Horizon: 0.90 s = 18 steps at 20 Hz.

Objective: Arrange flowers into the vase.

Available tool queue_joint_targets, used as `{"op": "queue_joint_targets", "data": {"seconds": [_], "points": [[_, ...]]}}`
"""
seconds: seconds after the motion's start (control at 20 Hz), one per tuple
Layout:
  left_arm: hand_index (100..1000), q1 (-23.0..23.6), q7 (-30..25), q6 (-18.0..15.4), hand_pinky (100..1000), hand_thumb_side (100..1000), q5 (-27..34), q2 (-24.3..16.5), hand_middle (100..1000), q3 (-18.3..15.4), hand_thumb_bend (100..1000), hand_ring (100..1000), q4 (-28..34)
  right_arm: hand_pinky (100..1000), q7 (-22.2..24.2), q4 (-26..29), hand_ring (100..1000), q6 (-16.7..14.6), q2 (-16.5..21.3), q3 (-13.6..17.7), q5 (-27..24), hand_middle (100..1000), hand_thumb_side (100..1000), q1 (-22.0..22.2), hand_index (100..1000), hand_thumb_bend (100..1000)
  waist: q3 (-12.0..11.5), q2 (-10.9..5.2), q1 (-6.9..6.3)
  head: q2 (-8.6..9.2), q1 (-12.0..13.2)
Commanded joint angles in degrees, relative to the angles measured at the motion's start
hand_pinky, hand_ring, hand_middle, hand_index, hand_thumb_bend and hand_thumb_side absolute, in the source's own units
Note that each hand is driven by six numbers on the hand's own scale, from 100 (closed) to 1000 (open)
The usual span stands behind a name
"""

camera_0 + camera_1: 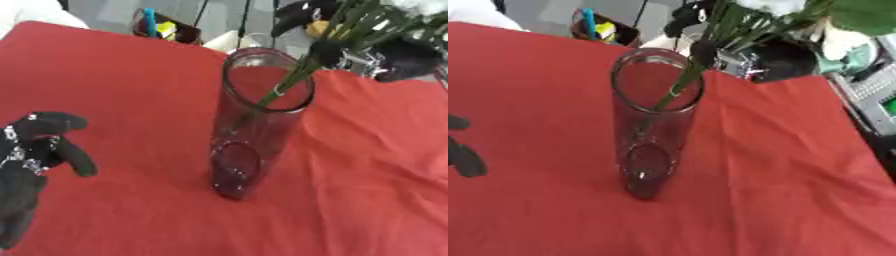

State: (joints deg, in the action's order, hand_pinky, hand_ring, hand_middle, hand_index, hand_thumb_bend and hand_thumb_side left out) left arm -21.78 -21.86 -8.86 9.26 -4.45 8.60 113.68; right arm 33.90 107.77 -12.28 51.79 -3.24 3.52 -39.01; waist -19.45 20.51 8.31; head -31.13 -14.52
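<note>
- The left hand (31,150) sits at the left edge, low down over the red bench (131,90). Its fingers are a bit curled and hold nothing.
- The tall glass vase (254,125) stands in the middle of the bench, well apart from that hand.
- Green flower stems (677,87) lean into the mouth of the vase from the upper right.
- The right hand (703,52) is dark and sits on the stems just above the rim. Its fingers cannot be made out.
</note>
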Motion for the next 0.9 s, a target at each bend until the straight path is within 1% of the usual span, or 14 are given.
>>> {"op": "queue_joint_targets", "data": {"seconds": [0.05, 0.15, 0.25, 0.3, 0.4, 0.55, 0.7, 0.9], "points": [[750, -0.63, -0.39, -0.11, 489, 1000, -0.29, -0.19, 704, 0.77, 100, 465, 0.91, 996, 0.03, 0.08, 1000, -0.19, 2.07, 0.34, -1.01, 829, 1000, -0.80, 921, 100, 0.03, -0.93, -0.33, 0.67, 0.05], [751, -0.64, -0.44, -0.09, 489, 1000, -0.32, -0.19, 704, 0.76, 100, 466, 0.91, 1000, 0.51, 0.18, 1000, -0.35, 2.35, 0.26, -1.55, 834, 1000, -0.69, 928, 101, 0.04, -0.90, -0.31, 0.60, 0.01], [751, -0.68, -0.47, -0.05, 489, 1000, -0.35, -0.19, 705, 0.76, 100, 466, 0.91, 1000, 1.44, 0.38, 1000, -1.15, 2.57, 0.23, -2.28, 843, 1000, -0.33, 944, 149, 0.04, -0.84, -0.25, 0.70, -0.15], [751, -0.70, -0.50, -0.04, 489, 1000, -0.37, -0.18, 705, 0.75, 100, 466, 0.91, 1000, 2.26, 0.58, 1000, -1.93, 2.69, 0.22, -2.77, 854, 1000, -0.02, 965, 200, 0.01, -0.82, -0.24, 0.79, -0.26], [751, -0.74, -0.49, -0.06, 490, 1000, -0.39, -0.16, 705, 0.71, 100, 466, 0.91, 1000, 3.87, 0.84, 1000, -3.64, 2.96, 0.47, -3.61, 865, 1000, 0.67, 988, 254, -0.02, -0.80, -0.27, 0.88, -0.42], [751, -0.77, -0.48, -0.10, 490, 1000, -0.37, -0.12, 706, 0.68, 100, 466, 0.91, 1000, 5.92, 1.03, 1000, -6.02, 3.21, 0.97, -4.69, 868, 1000, 1.81, 1000, 315, 0.00, -0.75, -0.42, 1.10, -0.58], [751, -0.78, -0.53, -0.17, 490, 1000, -0.34, -0.09, 706, 0.74, 100, 467, 0.91, 1000, 6.96, 0.83, 1000, -7.15, 3.29, 1.39, -5.50, 867, 1000, 2.46, 1000, 326, 0.04, -0.72, -0.56, 1.27, -0.65], [751, -0.69, -0.63, -0.28, 490, 1000, -0.37, -0.04, 707, 0.76, 100, 467, 0.91, 1000, 6.82, 0.60, 1000, -7.43, 3.41, 1.75, -6.06, 863, 1000, 2.81, 1000, 336, 0.12, -0.69, -0.84, 1.40, -0.69]]}}
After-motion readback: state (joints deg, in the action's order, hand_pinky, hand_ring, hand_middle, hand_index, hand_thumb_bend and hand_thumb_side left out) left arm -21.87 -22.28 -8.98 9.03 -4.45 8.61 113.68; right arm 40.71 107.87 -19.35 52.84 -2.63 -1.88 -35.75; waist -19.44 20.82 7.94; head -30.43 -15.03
